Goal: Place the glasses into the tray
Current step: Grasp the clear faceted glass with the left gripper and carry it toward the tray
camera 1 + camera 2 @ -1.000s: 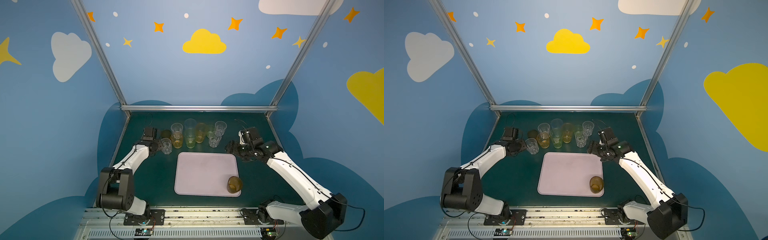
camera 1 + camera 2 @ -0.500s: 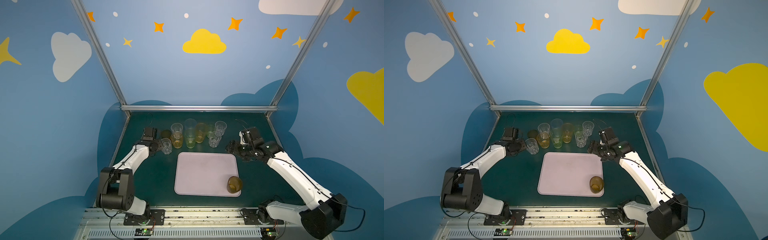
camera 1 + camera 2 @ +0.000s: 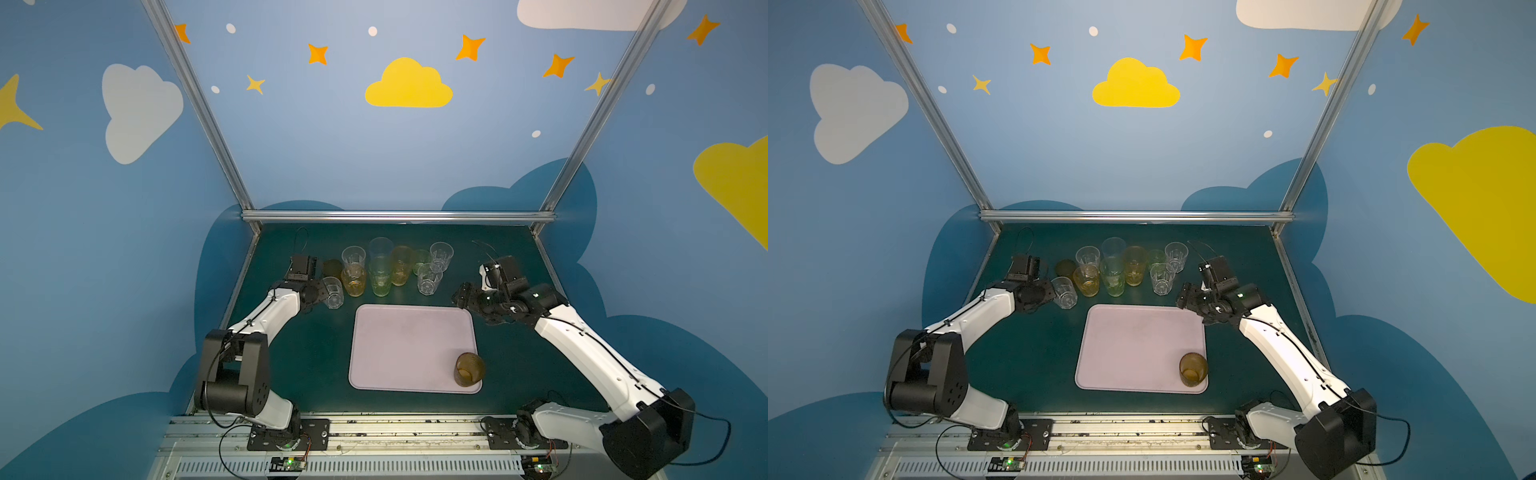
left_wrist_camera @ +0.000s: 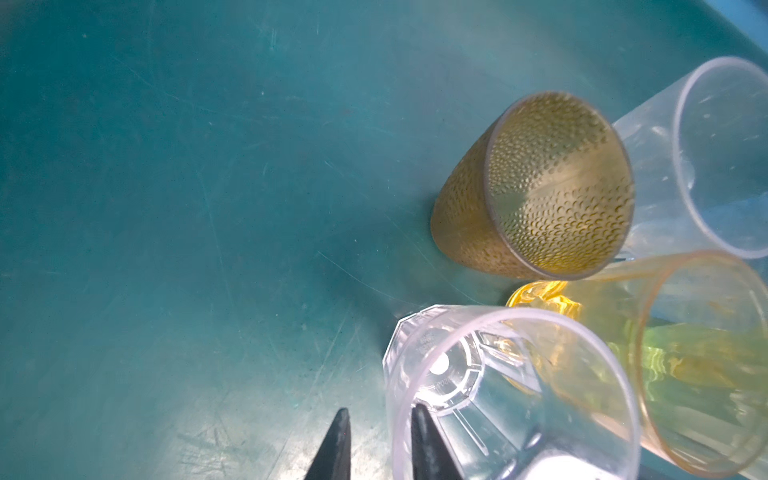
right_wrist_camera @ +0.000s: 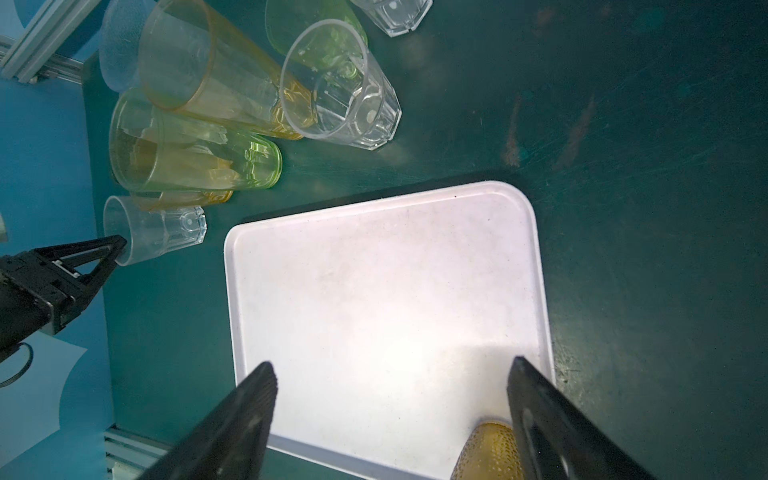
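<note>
The pale lilac tray lies on the dark green table. One brown dimpled glass stands in its near right corner. Several glasses cluster behind the tray. At the cluster's left end is a short clear faceted glass. My left gripper straddles its rim, one finger inside and one outside, with a gap still showing at the outer finger. My right gripper hangs open and empty over the tray's far right corner.
Behind the tray stand a brown dimpled glass, a short amber one, tall green, tall amber and tall blue ones, and clear ones. They are packed closely. An aluminium frame rail bounds the table's back.
The left gripper's fingers have drawn closer together round the clear glass's rim. The right gripper has edged slightly right. The glasses have not moved.
</note>
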Tool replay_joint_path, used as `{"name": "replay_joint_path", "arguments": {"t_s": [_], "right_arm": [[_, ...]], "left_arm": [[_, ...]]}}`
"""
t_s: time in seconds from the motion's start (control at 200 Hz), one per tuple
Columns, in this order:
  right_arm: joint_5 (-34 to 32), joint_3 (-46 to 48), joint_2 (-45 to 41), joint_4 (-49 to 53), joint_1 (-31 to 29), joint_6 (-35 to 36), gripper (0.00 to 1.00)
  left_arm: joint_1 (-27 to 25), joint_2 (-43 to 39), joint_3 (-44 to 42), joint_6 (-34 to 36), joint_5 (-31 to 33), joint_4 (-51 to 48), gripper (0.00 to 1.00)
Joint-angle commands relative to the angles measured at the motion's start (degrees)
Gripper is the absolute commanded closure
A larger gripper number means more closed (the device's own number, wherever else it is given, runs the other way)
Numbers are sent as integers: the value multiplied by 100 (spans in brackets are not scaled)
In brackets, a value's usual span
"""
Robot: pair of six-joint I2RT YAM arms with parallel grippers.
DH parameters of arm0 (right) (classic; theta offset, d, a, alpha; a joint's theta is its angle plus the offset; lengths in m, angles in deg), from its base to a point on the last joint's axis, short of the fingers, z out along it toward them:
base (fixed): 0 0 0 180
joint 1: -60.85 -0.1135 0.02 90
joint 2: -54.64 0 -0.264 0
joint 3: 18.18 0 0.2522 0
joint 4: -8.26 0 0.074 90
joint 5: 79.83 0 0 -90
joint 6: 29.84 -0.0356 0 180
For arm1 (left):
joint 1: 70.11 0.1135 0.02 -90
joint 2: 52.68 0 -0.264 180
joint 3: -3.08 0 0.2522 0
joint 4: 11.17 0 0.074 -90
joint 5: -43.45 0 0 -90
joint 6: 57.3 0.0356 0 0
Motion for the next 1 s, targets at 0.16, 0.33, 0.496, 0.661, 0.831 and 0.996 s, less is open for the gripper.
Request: {"name": "replay_joint_path", "arguments": {"t_s": [0.16,0.33,0.496,0.661,0.831,0.996], "right_arm": [[28,128,-160,92,51,-57,14],[64,181,-209,72,72,-91,14],[115,274,-308,-128,84,-187,14],[216,372,-429,-309,87,-276,14],[230,578,-696,-352,94,-275,14],[284,925,-1038,-426,146,-286,14]], "left_arm": [[-120,181,156,79,25,-90,82],[-187,85,158,73,70,-123,88],[-237,-30,149,31,79,-184,95],[-284,-280,105,-71,119,-270,96],[-414,-784,55,-112,-53,-411,96],[-758,-1454,-95,-183,-103,-542,96]]}}
